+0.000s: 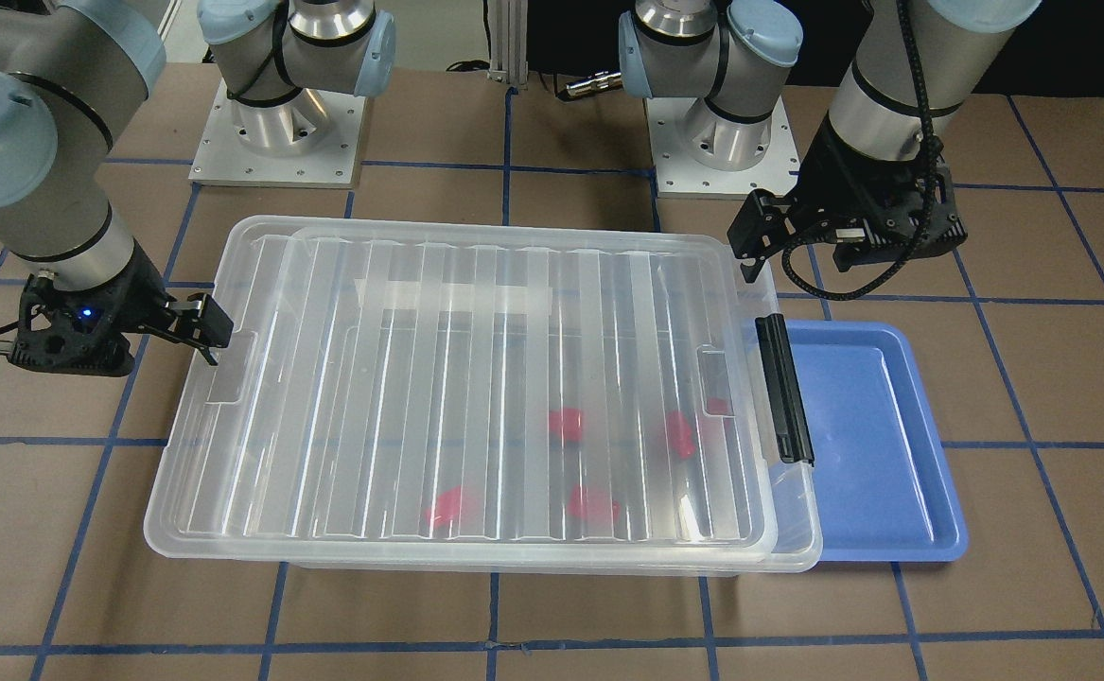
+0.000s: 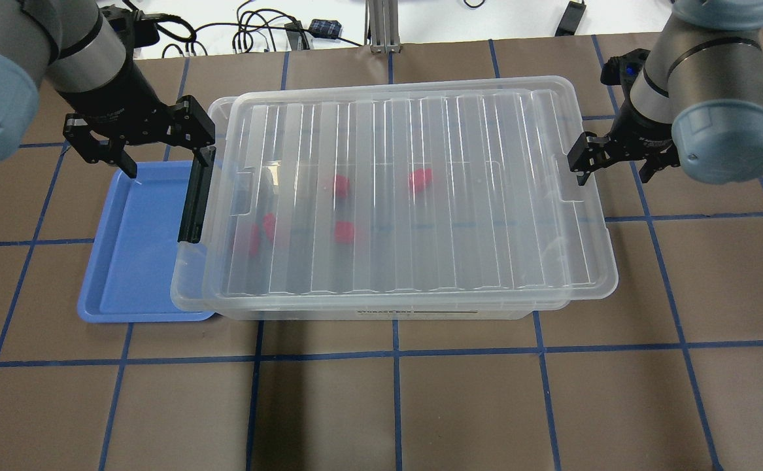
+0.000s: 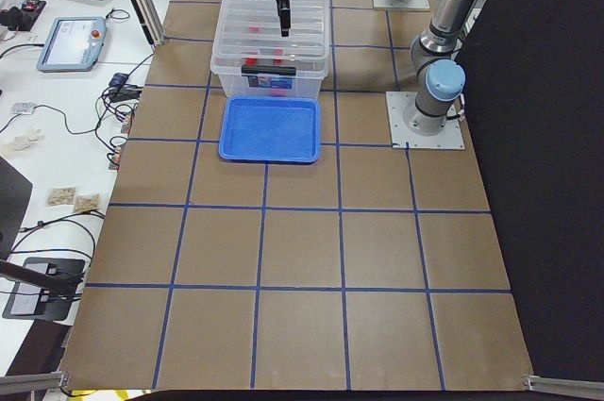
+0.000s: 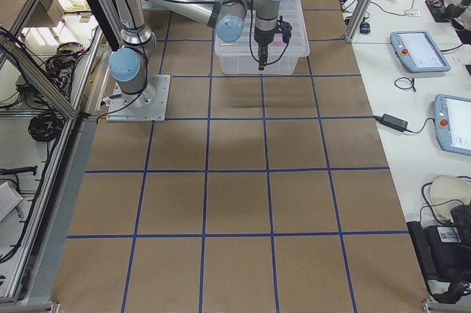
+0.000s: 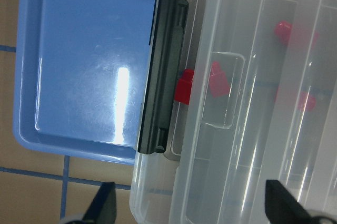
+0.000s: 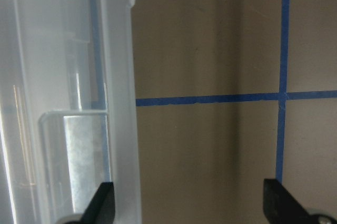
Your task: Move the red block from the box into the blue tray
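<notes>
Left gripper [image 2: 169, 163], jaws apart, hangs above latch bar [image 2: 190, 203] at 9 o'clock end of box [image 2: 414, 313]; right gripper [image 2: 612, 171], also apart, at 3 o'clock: prob. to lift lid [image 2: 486, 229] first.

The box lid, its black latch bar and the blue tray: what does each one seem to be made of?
Box lid: likely translucent plastic, ribbed and glossy; the red blocks show blurred through it.
Black latch bar: seemingly matte molded plastic, with little shine.
Blue tray: apparently smooth, opaque plastic; a bright light reflection sits on its floor.
</notes>
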You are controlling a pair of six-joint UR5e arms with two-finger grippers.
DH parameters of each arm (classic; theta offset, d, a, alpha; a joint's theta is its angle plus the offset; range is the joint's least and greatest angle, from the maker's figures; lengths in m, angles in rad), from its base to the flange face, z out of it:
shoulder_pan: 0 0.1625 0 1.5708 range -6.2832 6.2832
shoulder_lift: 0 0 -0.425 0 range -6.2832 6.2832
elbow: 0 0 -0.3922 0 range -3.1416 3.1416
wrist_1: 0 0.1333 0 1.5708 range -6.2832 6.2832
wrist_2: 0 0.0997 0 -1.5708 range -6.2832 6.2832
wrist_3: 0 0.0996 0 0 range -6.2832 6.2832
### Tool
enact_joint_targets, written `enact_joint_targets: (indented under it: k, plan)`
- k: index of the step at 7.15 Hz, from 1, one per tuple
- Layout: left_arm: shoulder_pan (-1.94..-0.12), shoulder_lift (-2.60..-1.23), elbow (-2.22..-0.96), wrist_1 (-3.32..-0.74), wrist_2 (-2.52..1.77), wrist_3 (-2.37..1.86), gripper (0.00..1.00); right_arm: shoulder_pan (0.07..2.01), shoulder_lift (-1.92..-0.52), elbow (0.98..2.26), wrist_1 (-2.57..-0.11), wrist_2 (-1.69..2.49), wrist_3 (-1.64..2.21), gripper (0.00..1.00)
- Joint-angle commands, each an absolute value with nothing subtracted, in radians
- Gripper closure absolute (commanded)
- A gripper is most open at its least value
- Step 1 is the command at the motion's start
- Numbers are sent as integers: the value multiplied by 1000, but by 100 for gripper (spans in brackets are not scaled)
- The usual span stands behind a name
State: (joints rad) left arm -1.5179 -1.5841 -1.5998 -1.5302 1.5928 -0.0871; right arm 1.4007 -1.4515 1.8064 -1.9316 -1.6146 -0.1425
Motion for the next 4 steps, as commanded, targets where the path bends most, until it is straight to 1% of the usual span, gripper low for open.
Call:
enact_joint_targets:
  k: [1, 4]
  plan:
    - [-1519, -1585, -1600, -1528, 1604, -86, 0, 1387, -1451, 1807, -1934, -1621, -176, 0]
    - [-1519, -1594, -1600, -1526, 1600, -86, 0, 1329, -1453, 1805, -1933, -1618, -237, 0]
